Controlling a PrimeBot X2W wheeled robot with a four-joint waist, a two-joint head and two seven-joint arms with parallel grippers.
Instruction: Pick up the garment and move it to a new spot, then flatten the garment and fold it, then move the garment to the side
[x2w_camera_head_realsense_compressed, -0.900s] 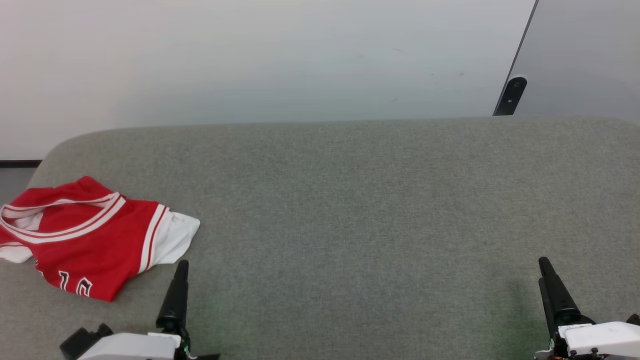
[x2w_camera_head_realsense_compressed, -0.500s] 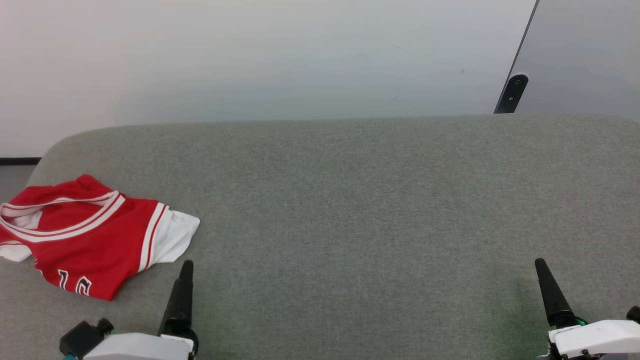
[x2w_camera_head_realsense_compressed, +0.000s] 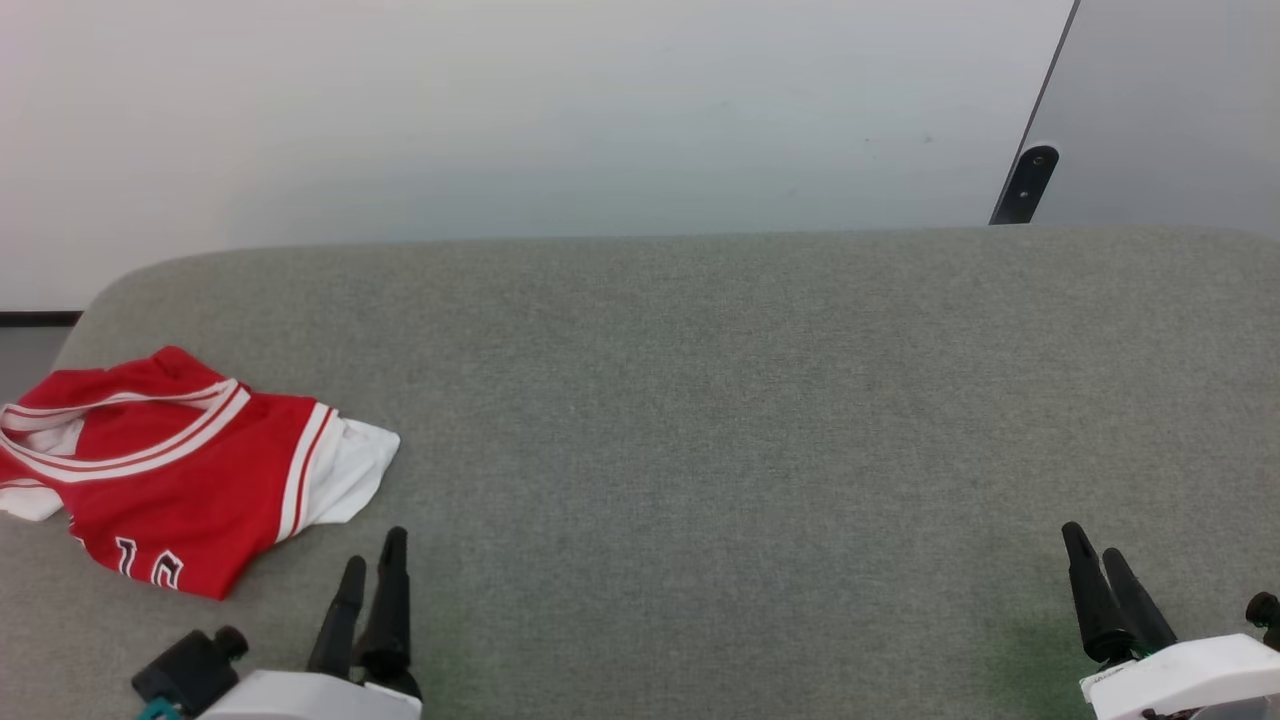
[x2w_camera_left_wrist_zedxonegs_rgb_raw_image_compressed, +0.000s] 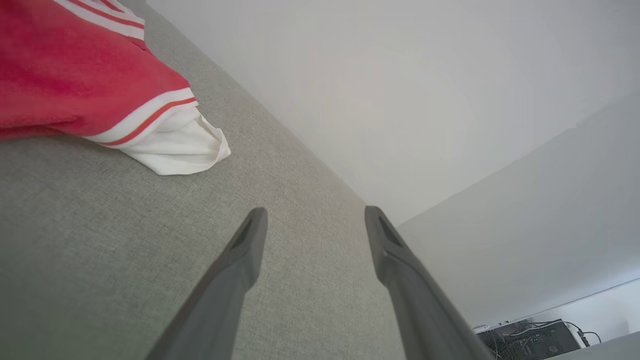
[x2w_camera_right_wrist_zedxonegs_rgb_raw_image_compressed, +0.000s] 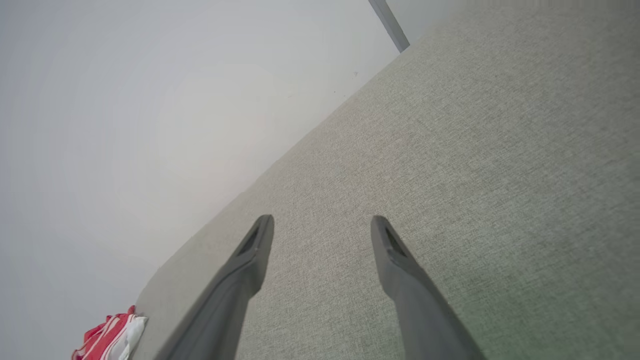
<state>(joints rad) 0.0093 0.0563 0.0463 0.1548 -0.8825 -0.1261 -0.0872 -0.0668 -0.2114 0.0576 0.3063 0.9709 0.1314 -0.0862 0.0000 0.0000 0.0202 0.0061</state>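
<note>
Red basketball-style jersey (x2w_camera_head_realsense_compressed: 170, 470) with white sleeves and striped trim lies folded over at the far left of the grey-green woven cloth surface (x2w_camera_head_realsense_compressed: 700, 420). Black, white-outlined digits show at its near hem. It lies as in the earlier frames.

Left gripper (x2w_camera_head_realsense_compressed: 375, 555): dark fingers spread, nothing between them. It sits just right of the jersey's white sleeve and nearer the robot, not touching it. Earlier it showed one finger edge-on; now both show, set slightly further right and lower. In the left wrist view the fingers (x2w_camera_left_wrist_zedxonegs_rgb_raw_image_compressed: 250, 240) stand over bare cloth, with the jersey (x2w_camera_left_wrist_zedxonegs_rgb_raw_image_compressed: 75, 75) at upper left.

Right gripper (x2w_camera_head_realsense_compressed: 1092, 545): also spread and empty, well apart from the jersey at lower right. Two fingers show where one did before. In the right wrist view the jersey (x2w_camera_right_wrist_zedxonegs_rgb_raw_image_compressed: 110, 337) is small at the far corner.
</note>
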